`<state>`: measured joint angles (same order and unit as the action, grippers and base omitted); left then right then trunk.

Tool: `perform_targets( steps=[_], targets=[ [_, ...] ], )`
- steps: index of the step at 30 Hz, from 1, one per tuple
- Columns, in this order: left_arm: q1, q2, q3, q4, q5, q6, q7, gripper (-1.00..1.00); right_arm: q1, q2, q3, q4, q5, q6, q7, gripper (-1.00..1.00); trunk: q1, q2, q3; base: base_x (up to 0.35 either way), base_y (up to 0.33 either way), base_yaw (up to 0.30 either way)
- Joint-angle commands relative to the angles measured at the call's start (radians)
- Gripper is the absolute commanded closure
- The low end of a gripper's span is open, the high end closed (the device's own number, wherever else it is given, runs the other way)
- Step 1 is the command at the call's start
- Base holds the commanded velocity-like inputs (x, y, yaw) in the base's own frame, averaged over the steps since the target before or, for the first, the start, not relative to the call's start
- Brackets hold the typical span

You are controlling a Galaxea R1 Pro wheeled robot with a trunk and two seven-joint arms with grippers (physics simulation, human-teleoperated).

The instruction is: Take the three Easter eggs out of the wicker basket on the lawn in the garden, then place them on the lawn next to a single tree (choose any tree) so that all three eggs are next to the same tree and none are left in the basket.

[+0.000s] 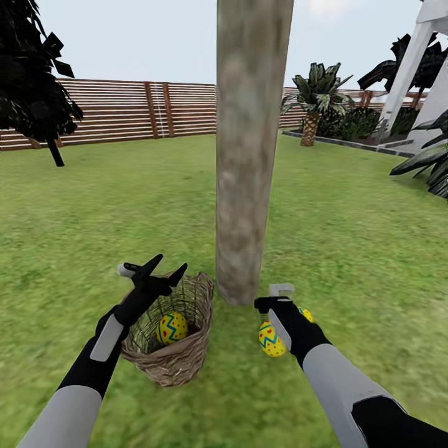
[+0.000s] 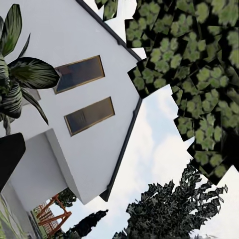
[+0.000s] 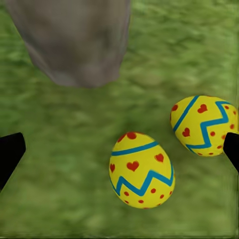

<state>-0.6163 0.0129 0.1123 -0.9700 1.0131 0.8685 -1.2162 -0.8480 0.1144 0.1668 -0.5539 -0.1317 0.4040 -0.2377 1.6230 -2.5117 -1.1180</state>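
The wicker basket (image 1: pixel 177 364) leans on the lawn (image 1: pixel 361 242) just left of the tree (image 1: pixel 249 155), a thick pale trunk. One Easter egg (image 1: pixel 173 328) lies inside it. My left gripper (image 1: pixel 166 267) is open above the basket's rim, fingers pointing upward and holding nothing. Two more Easter eggs (image 1: pixel 270 340) (image 1: pixel 306 313) lie on the grass at the trunk's right side, partly covered by my right arm. My right gripper (image 1: pixel 274 298) hovers open over them. In the right wrist view both eggs (image 3: pixel 142 170) (image 3: pixel 203 125) rest on the grass near the trunk base (image 3: pixel 74 40), between the widely spread fingertips (image 3: pixel 10 154).
A brown slat fence (image 1: pixel 124 112) closes the garden at the back. A dark thin-trunked tree (image 1: pixel 31 81) stands far left, a short palm (image 1: pixel 311 106) and shrubs at the back right beside a white house (image 1: pixel 417 68). Open grass spreads all around the trunk.
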Motion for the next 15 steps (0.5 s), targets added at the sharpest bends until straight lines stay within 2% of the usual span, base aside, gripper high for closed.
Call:
perform_targets(
  steps=[1,6,7,11,15],
  targets=[
    [0.0,0.001,0.0,-0.001,0.004,0.007,0.0,-1.0,0.0,-0.001,0.007,-0.032,-0.011,0.056,-0.009,-1.0,-0.001,0.0,0.003,0.0,0.0,0.0],
    [0.0,0.001,0.0,0.0,0.004,0.007,0.0,-1.0,0.001,0.004,0.007,-0.103,-0.02,0.227,-0.009,-1.0,-0.003,0.001,0.022,0.0,0.0,0.0],
    [0.0,0.003,0.001,0.002,0.004,0.007,0.0,-1.0,0.001,0.006,0.007,-0.113,-0.038,0.27,-0.009,-1.0,-0.003,0.001,0.026,0.0,0.0,0.0],
    [0.0,0.007,0.002,0.004,0.004,0.008,0.0,-1.0,0.001,0.009,0.008,-0.134,-0.102,0.312,-0.009,-1.0,-0.005,0.002,0.042,0.0,0.0,0.0],
    [0.0,0.011,0.004,0.002,0.004,0.009,0.0,-1.0,0.001,0.01,0.008,-0.137,-0.133,0.318,-0.009,-1.0,-0.007,0.003,0.057,0.0,0.0,0.0]
  ],
)
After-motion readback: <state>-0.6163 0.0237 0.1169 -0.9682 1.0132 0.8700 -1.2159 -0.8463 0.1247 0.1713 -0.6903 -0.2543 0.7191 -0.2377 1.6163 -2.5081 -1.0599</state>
